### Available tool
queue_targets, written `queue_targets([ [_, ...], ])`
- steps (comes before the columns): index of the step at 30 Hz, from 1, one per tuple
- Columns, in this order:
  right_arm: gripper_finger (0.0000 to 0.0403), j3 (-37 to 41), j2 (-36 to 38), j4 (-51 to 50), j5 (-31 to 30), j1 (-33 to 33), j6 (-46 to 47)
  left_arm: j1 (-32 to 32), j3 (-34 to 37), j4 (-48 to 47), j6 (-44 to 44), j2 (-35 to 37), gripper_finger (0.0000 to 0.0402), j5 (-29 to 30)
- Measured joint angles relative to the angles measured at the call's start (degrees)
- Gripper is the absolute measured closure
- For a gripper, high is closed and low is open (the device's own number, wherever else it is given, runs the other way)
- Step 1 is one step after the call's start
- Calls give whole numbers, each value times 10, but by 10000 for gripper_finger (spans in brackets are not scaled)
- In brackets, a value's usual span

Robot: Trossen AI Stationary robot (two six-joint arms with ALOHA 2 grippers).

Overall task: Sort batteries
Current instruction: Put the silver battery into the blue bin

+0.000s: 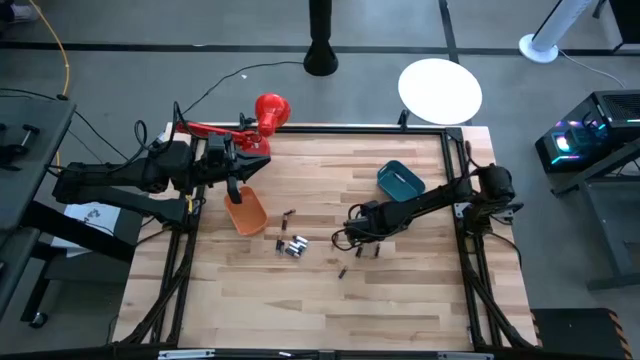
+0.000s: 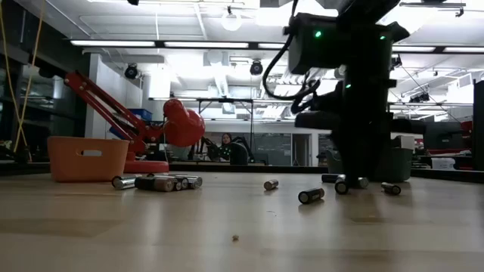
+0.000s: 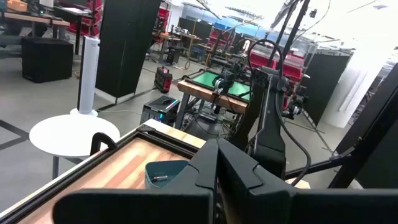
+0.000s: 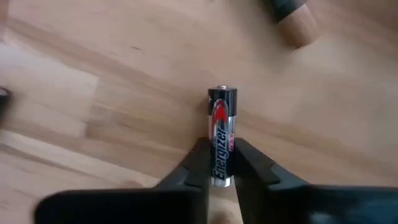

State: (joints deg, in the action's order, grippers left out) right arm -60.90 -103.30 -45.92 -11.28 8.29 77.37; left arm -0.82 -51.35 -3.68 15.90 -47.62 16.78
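Small batteries lie on their sides on the wooden table: a cluster (image 1: 291,246) (image 2: 155,183) near the middle, single ones (image 1: 288,214) (image 1: 342,271) (image 2: 311,196) around it. My right gripper (image 1: 352,238) (image 4: 221,146) is low over the table right of the cluster, shut on a black, silver and red battery (image 4: 222,124). My left gripper (image 1: 232,186) (image 3: 214,165) is shut high up, pointing level, beyond the orange bin (image 1: 245,213). The teal bin (image 1: 400,180) (image 3: 166,173) has one battery (image 3: 158,178) inside. My right gripper pinches the battery between its two fingers at the half nearer the wrist (image 4: 219,167). The fingers lie along it, slanting down from the table's right. Its far end with the terminal (image 4: 222,91) sticks out past the fingertips. Whether it rests on the wood, I cannot tell.
A red desk lamp (image 1: 262,115) (image 2: 162,121) stands at the table's far left corner. Loose batteries (image 1: 372,251) (image 2: 390,188) lie just beside my right gripper. The near third of the table (image 1: 330,310) is bare wood. A white round disc (image 1: 440,90) is beyond the far edge.
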Motion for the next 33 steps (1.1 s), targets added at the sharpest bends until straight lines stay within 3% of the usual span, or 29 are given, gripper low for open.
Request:
queue_targets([
  [4, 370, 0, 76, -36, -51, -5, 3, 0, 0, 0, 0, 0, 401, 0],
  [11, 379, -1, 210, -186, -164, -39, 55, 0, 0, 0, 0, -3, 401, -1],
  [15, 349, 0, 227, -234, -165, -89, 38, 0, 0, 1, 13, -9, 401, -1],
  [26, 225, 0, 214, -200, -150, -207, -147, 0, 0, -3, 25, -33, 401, -1],
  [33, 209, 0, 216, -138, -111, -199, -246, -15, 0, -111, 43, -66, 389, -21],
])
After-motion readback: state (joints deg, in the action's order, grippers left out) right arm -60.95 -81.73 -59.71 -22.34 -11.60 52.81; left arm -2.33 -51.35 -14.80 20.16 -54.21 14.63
